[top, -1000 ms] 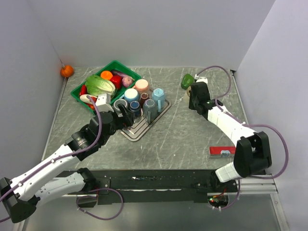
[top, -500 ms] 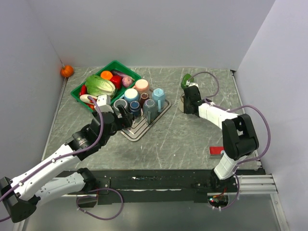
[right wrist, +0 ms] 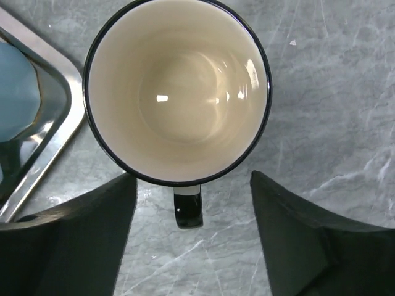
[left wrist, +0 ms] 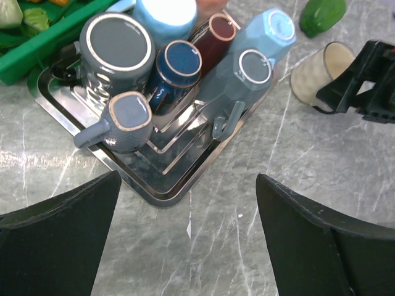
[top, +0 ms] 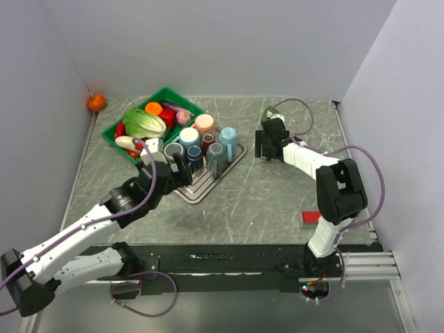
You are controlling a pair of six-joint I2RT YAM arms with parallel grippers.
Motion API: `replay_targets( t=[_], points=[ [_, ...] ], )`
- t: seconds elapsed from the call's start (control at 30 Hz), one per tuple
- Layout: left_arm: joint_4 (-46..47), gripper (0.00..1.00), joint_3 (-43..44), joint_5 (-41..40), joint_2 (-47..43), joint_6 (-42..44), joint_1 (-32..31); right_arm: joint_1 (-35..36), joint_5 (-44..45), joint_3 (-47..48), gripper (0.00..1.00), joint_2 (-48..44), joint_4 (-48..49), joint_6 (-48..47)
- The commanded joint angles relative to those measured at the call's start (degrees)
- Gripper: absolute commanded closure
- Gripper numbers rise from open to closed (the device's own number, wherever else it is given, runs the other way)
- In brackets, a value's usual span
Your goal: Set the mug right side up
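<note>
The mug [right wrist: 178, 92] stands mouth up on the grey table [right wrist: 321, 74], just beside the corner of the metal tray [right wrist: 55, 142]. Its handle points back toward the wrist. The right gripper [right wrist: 192, 203] hangs over it, fingers spread either side of the handle, pinching nothing. The left gripper [left wrist: 185, 209] gapes wide above the table by the tray, empty.

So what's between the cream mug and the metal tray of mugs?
Only a narrow strip of bare table separates the cream mug from the metal tray; the left wrist view shows it best.
</note>
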Motion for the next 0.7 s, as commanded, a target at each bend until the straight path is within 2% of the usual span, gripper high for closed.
replay_targets(
  t=[0.0,0.1,0.3,0.37,0.47,0.53,0.67],
  points=[
    [-0.78,0.04,0.33,-0.35,2.32,-2.39,-0.04,0.38,0.34,0.83,0.13,-7.60,0.93,1.39],
    [-2.36,0.04,0.94,-0.79,4.78,-3.62,-0.04,0.55,-1.59,1.44,0.07,-11.90,-2.23,2.54],
    [-4.73,0.04,2.00,-2.54,9.88,-3.72,-0.04,1.17,-7.90,-0.75,0.06,-22.78,-4.96,4.56],
    [-4.30,0.04,2.09,-4.21,11.20,-0.04,-0.04,1.34,-11.17,-3.03,0.06,-26.83,-4.35,5.17],
    [2.81,0.04,1.30,3.48,12.61,12.61,1.36,1.43,-17.41,-6.81,0.07,-31.32,-2.07,6.14],
    [5.10,0.04,1.38,4.21,13.66,17.79,3.30,1.43,-19.17,-8.83,0.07,-33.00,-0.84,6.67],
    [11.52,0.04,-0.81,13.07,13.84,22.57,10.84,1.52,-18.65,-9.11,0.07,-34.50,-2.23,6.32]
  ],
)
